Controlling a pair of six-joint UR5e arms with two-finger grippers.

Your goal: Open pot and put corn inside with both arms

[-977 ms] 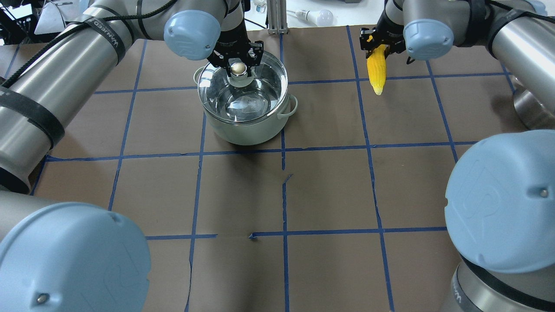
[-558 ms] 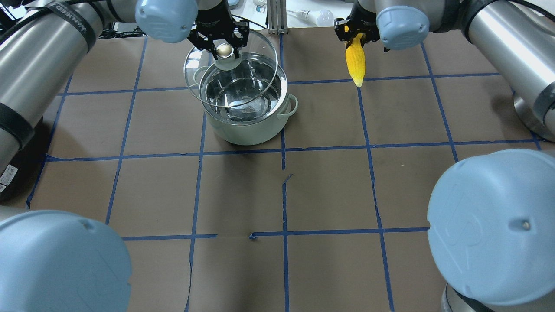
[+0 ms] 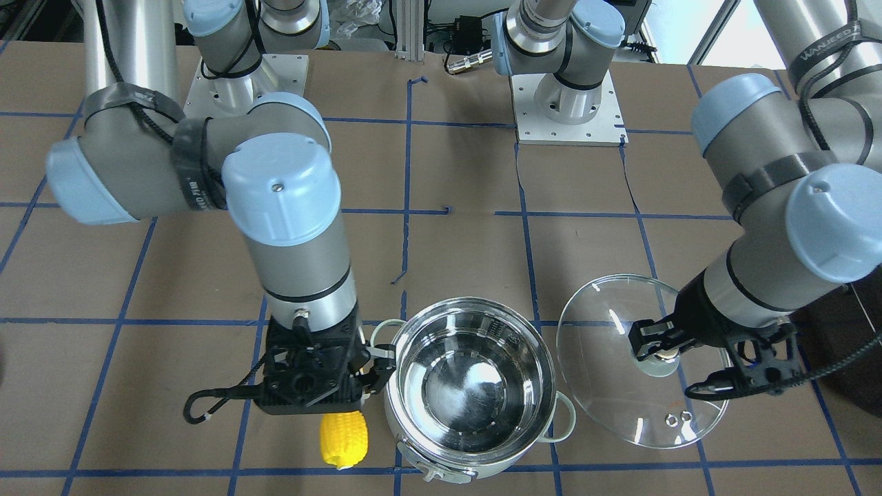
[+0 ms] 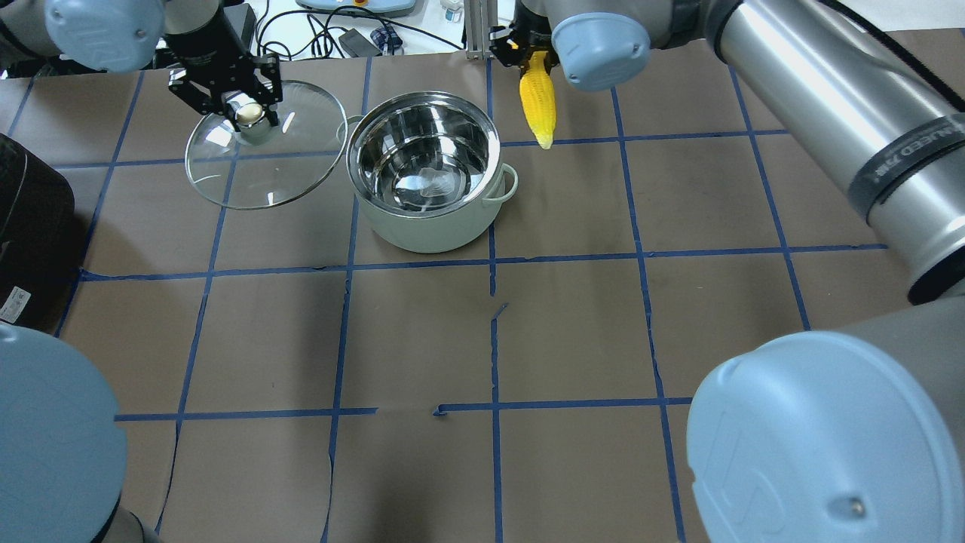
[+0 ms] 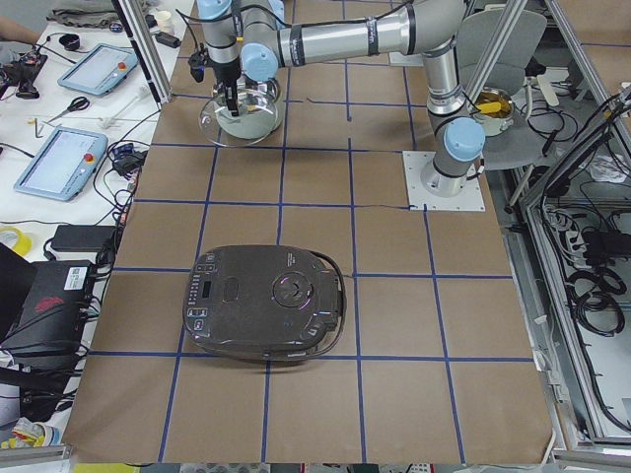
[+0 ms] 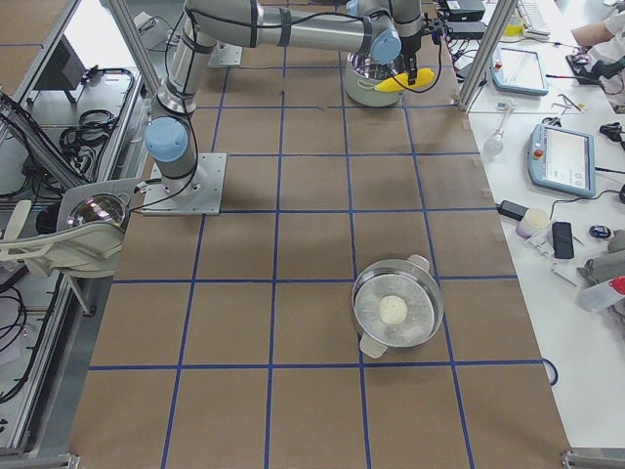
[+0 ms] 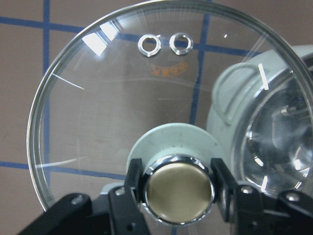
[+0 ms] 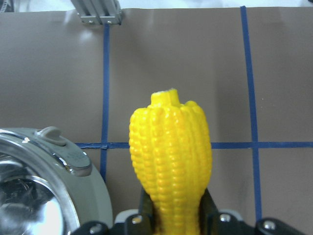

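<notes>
The pot (image 4: 430,230) stands open on the brown table, its steel inside empty; it also shows in the front view (image 3: 544,358). My left gripper (image 4: 249,113) is shut on the beige knob (image 7: 178,188) of the glass lid (image 4: 264,177). It holds the lid in the air to the left of the pot, clear of the rim (image 3: 620,393). My right gripper (image 4: 531,56) is shut on the thin end of the yellow corn (image 4: 538,102). The corn hangs thick end down just beside the pot's right rim (image 3: 343,437), outside it (image 8: 171,156).
A large black appliance (image 5: 266,301) sits on the robot's left side of the table and shows at the overhead view's left edge (image 4: 30,219). A second steel pot (image 6: 395,311) sits far to the right. An aluminium post (image 4: 473,30) stands behind the pot.
My left gripper lifted the lid off the pot and carried it to the left. My right gripper moved the corn left, from a grid square away to beside the pot.
</notes>
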